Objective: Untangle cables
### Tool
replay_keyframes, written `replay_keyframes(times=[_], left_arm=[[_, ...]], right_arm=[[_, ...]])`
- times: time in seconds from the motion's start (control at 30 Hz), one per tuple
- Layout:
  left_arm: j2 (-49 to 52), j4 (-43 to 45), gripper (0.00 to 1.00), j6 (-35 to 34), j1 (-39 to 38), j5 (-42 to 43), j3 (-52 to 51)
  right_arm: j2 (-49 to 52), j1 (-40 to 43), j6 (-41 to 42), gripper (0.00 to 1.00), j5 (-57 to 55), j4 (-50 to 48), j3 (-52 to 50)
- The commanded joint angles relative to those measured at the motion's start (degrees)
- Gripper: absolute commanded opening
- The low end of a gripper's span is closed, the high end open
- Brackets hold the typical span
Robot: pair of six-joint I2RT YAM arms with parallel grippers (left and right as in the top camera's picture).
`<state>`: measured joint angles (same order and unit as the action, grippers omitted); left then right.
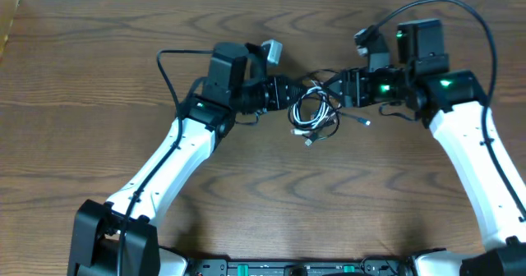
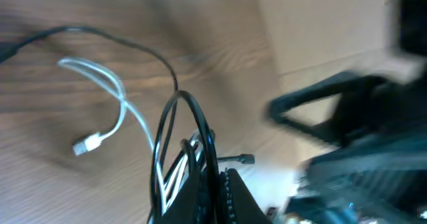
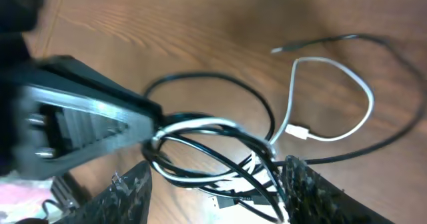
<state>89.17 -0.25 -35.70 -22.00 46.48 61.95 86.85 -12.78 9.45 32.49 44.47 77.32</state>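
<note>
The white and black cables hang looped together in a small bundle above the table between my two grippers. My left gripper is shut on the bundle's left side; its wrist view shows the fingers pinched on black loops, with the white cable's plug end hanging loose beyond. My right gripper is open at the bundle's right side. In its wrist view its fingers are spread on either side of the tangled loops. The white cable curls away above the table, and the left gripper holds the loops.
The table is brown wood. Thick black arm wires arch over each arm. The two grippers are close together, facing each other near the back middle of the table.
</note>
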Motion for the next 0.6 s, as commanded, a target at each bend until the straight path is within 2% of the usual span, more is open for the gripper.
replay_keyframes(times=[0.0, 0.17, 0.4, 0.43, 0.5, 0.57], left_arm=[[0.09, 3.43, 0.07, -9.77, 0.83, 5.79, 0.81], [0.09, 9.33, 0.08, -17.42, 0.83, 6.69, 0.81], [0.09, 17.46, 0.07, -27.52, 0.83, 7.65, 0.81], [0.09, 19.15, 0.07, -28.74, 0.83, 8.24, 0.81], [0.09, 21.99, 0.07, -30.36, 0.83, 9.18, 0.81], [0.09, 25.53, 0.07, -31.69, 1.18, 10.08, 0.81]], right_arm=[[2.23, -1.16, 3.21, 0.57, -0.85, 0.31, 0.28], [4.87, -2.23, 4.85, 0.5, -1.92, 0.44, 0.26], [9.77, -3.43, 13.86, 0.46, -13.49, 0.0, 0.26], [10.86, -3.45, 15.5, 0.44, -14.95, -0.42, 0.26], [12.72, -3.45, 17.46, 0.29, -16.92, -1.11, 0.26], [14.95, -3.37, 19.21, 0.21, -19.56, -1.25, 0.26]])
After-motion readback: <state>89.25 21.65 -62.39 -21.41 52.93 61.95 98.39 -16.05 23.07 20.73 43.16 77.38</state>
